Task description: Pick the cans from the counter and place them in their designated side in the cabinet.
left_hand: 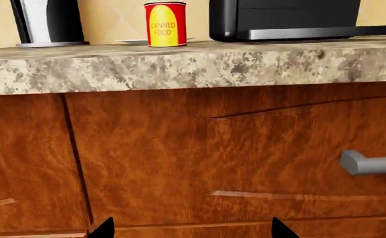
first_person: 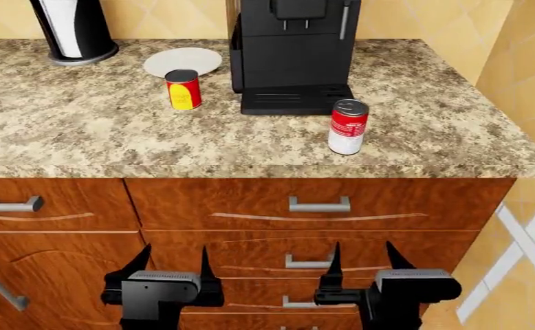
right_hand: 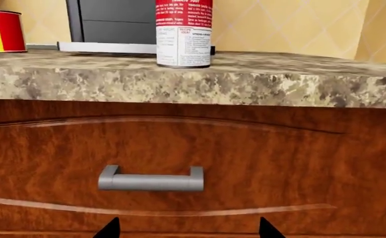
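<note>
Head view: coffee machine (first_person: pixel 293 55) stands between both cans (first_person: pixel 183 89).

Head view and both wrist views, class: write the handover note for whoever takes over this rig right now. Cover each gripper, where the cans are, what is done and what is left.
Left gripper: open, empty, low in front of the drawers.
Right gripper: open, empty, also low in front of the drawers.
Red-and-yellow can: upright on the counter, beside the white plate, left of the coffee machine.
Red-and-white can: upright near the counter's front edge, in front of the machine's right side.
Done: nothing; neither can has been picked.
Left: grasp each can and place it in its side of the cabinet, which is not in view.
</note>
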Controlling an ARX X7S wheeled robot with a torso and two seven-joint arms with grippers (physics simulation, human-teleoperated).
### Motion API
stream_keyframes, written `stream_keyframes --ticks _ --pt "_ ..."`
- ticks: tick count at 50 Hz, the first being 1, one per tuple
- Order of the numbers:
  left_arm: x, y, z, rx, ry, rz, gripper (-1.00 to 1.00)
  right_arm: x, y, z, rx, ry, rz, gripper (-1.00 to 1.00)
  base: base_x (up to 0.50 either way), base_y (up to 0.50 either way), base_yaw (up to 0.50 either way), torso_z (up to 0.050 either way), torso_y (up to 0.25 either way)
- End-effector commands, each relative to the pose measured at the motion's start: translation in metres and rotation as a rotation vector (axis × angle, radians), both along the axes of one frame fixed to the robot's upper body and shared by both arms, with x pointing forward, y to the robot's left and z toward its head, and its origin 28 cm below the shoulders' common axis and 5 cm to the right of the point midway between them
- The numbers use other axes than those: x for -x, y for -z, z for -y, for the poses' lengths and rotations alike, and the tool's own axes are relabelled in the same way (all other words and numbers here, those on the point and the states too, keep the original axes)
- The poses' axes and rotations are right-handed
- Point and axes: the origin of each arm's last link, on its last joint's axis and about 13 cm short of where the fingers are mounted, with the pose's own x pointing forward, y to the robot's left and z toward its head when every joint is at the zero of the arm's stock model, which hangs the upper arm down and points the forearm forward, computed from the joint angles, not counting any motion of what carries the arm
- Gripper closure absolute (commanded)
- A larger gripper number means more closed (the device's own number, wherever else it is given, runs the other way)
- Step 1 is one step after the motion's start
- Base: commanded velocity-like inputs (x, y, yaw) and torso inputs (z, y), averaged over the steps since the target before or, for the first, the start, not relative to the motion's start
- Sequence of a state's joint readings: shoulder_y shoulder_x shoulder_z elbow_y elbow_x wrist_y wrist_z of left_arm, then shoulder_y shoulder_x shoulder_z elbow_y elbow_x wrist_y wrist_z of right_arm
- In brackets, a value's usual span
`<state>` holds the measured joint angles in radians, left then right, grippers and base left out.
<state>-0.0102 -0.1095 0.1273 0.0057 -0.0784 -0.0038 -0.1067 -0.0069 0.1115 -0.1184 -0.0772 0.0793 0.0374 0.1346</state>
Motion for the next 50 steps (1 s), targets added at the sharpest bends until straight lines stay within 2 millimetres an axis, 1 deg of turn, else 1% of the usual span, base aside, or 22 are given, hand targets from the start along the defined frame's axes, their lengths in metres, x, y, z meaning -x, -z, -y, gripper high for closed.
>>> stream_keyframes --ticks 1,5,12,17,22,25,31,35,36,38,43,50 --pt "-0.010 -0.026 -0.002 -0.039 0.100 0.013 -1.00 -0.008 -0.030 0.003 -0.012 -0.047 -0.035 -1.00 0.00 0.00 0.00 0.000 0.000" --pt "-0.020 -0.053 -0.006 -0.048 0.171 0.029 -1.00 -0.017 -0.062 0.008 -0.031 -0.069 -0.023 -1.00 0.00 0.00 0.00 0.000 0.000" --pt "-0.036 -0.094 -0.013 -0.066 0.249 0.053 -1.00 -0.026 -0.106 0.017 -0.020 -0.111 -0.008 -1.00 0.00 0.00 0.00 0.000 0.000" --pt "-0.047 -0.124 -0.019 -0.054 0.269 0.090 -1.00 -0.026 -0.138 0.025 0.000 -0.127 0.029 -1.00 0.00 0.00 0.00 0.000 0.000" --pt "-0.065 -0.150 -0.025 -0.057 0.281 0.145 -1.00 -0.022 -0.162 0.034 0.018 -0.139 0.047 -1.00 0.00 0.00 0.00 0.000 0.000" --pt "-0.074 -0.164 -0.029 -0.066 0.302 0.157 -1.00 -0.020 -0.173 0.039 0.026 -0.147 0.049 -1.00 0.00 0.00 0.00 0.000 0.000" --pt "-0.092 -0.185 -0.035 -0.090 0.338 0.152 -1.00 -0.022 -0.192 0.047 0.029 -0.169 0.043 -1.00 0.00 0.00 0.00 0.000 0.000" --pt "-0.099 -0.193 -0.037 -0.097 0.352 0.147 -1.00 -0.025 -0.203 0.053 0.021 -0.192 0.030 -1.00 0.00 0.00 0.00 0.000 0.000" --pt "-0.100 -0.195 -0.037 -0.099 0.355 0.147 -1.00 -0.025 -0.203 0.053 0.021 -0.192 0.030 -1.00 0.00 0.00 0.00 0.000 0.000" --pt "-0.102 -0.198 -0.038 -0.103 0.358 0.152 -1.00 -0.030 -0.209 0.055 0.024 -0.209 0.018 -1.00 0.00 0.00 0.00 0.000 0.000" --pt "-0.105 -0.206 -0.040 -0.102 0.349 0.168 -1.00 -0.046 -0.210 0.057 0.006 -0.247 -0.007 -1.00 0.00 0.00 0.00 0.000 0.000" --pt "-0.107 -0.209 -0.042 -0.099 0.326 0.183 -1.00 -0.066 -0.210 0.056 -0.004 -0.298 -0.029 -1.00 0.00 0.00 0.00 0.000 0.000"
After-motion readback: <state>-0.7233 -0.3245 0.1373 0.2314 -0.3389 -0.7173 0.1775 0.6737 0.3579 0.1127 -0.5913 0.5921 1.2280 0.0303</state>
